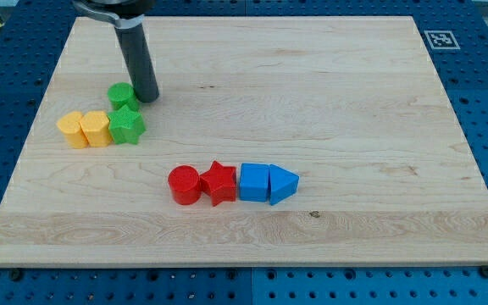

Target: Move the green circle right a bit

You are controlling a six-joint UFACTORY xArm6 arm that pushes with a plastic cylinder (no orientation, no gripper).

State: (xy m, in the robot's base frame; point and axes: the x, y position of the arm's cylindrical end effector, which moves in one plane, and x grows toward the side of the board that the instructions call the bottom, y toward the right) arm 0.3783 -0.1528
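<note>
The green circle (121, 94) sits at the view's upper left on the wooden board (329, 102). My tip (146, 99) stands right against its right side, touching or nearly touching it. The dark rod rises from there to the view's top. A green star (127, 125) lies just below the green circle, touching it.
Two yellow blocks (73, 130) (95, 128) lie in a row left of the green star. Lower in the middle lie a red cylinder (184, 185), a red star (219, 182), a blue cube (253, 181) and a blue triangle (283, 184) in a row. A marker tag (440, 39) sits at the board's top right corner.
</note>
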